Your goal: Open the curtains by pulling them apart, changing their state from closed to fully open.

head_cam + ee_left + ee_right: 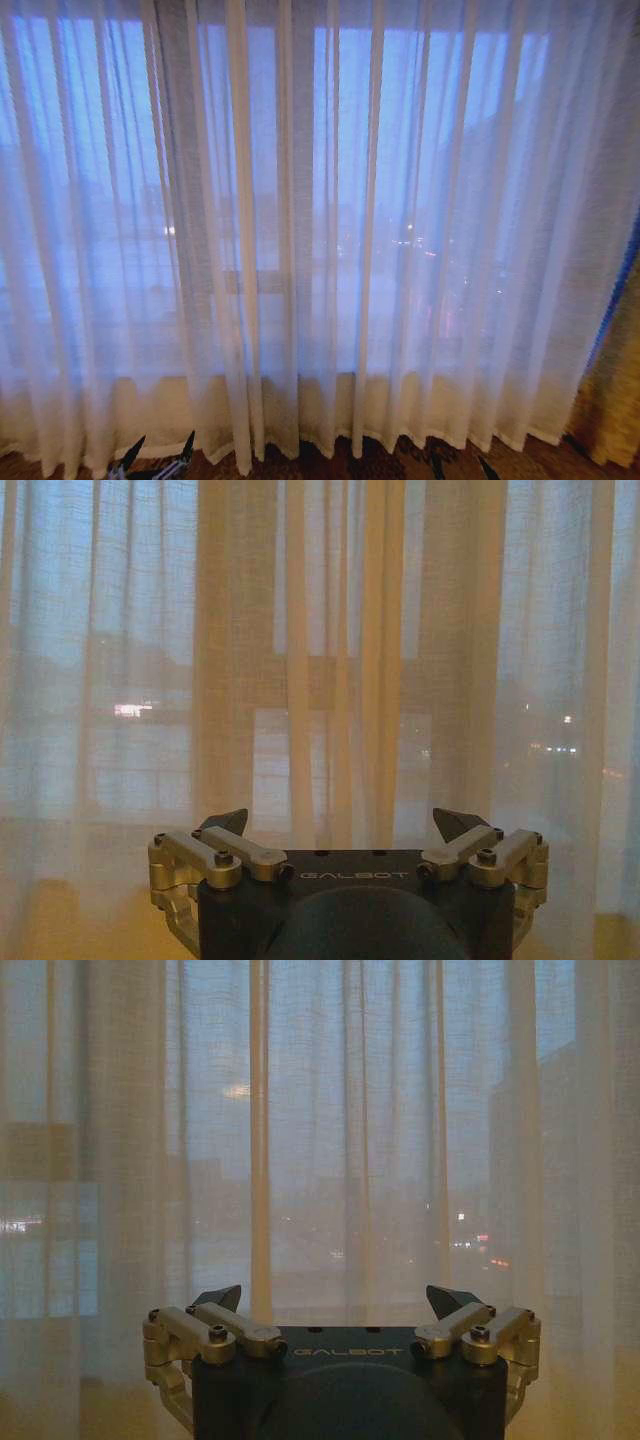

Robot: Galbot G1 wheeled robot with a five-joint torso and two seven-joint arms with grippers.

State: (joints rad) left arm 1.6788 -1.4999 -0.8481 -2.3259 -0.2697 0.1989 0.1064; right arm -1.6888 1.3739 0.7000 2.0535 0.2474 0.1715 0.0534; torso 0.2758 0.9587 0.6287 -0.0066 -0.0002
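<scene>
The curtains (300,230) are seen drawn shut across the whole window in the head view, their sheer white folds hanging from the top edge down to the floor, with no gap between the panels. A denser band of overlapped folds is seen just left of centre. City lights and dusk sky are made out faintly through the fabric. A golden-brown drape (615,390) is seen at about 4 o'clock, beside the sheer fabric's right edge, and patterned carpet (360,465) is visible at 6 o'clock beneath the hem.

The left claw (160,455) is held low at about 7 o'clock in the head view, short of the fabric; in the left wrist view the left claw (343,825) is shown spread wide, its dark fingertips (224,822) well apart and nothing held between them. The right claw (460,465) is placed low at about 5 o'clock; in the right wrist view the right claw (335,1300) is likewise spread wide and empty, facing the curtains (350,1130) without touching them.
</scene>
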